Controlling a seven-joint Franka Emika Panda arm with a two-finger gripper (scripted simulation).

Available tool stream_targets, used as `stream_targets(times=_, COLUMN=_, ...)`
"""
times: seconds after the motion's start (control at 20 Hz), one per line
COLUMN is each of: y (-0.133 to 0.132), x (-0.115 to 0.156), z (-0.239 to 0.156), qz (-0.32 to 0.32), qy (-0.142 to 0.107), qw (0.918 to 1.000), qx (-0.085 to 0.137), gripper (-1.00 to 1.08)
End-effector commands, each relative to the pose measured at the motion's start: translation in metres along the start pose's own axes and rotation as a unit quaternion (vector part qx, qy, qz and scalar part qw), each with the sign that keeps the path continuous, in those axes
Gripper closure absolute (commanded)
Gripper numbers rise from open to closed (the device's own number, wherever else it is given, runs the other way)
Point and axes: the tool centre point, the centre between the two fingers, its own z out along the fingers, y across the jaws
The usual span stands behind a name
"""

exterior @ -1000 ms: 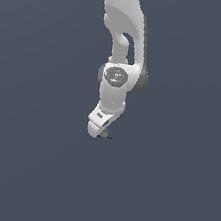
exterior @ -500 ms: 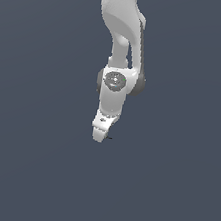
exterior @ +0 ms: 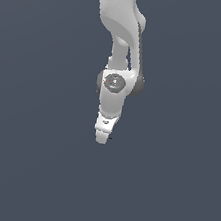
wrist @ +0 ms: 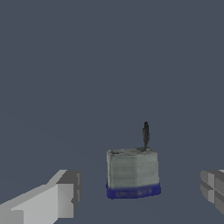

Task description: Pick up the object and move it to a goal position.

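In the wrist view the object [wrist: 132, 174] is seen as a small grey-green block with a dark blue band along one edge and a thin dark stalk rising from its far side. It is framed between the two fingers [wrist: 57, 197], one on each side, with clear space left on both; nothing is touched yet. The jaws are therefore held apart, wide enough for the block to be straddled, which suits an approach for a pinch across its flat sides.

In the exterior view the gripper [exterior: 103, 135] is pointed downward at the end of the white arm [exterior: 121, 28], low over the grey counter [exterior: 23, 159]. The object is hardly made out there: only a dark speck at the fingertips. Whether it rests on the counter cannot be told for certain, though nothing else is seen to support it. No goal marker is shown. The grasp is judged not yet made.
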Motion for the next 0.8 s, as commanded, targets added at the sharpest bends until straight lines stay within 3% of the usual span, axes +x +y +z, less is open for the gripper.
stream_targets(times=0.0, y=0.0, x=0.0, z=0.001, qz=-0.008, qy=0.001, qw=1.0, qx=-0.001, gripper=-0.92)
stream_targets(times=0.35, y=0.0, x=0.0, z=0.006, qz=-0.007, qy=0.001, qw=1.0, qx=0.0, gripper=-0.92)
stream_targets(times=0.75, y=-0.001, x=0.0, z=0.041, qz=-0.009, qy=0.001, qw=1.0, qx=0.0, gripper=-0.92)
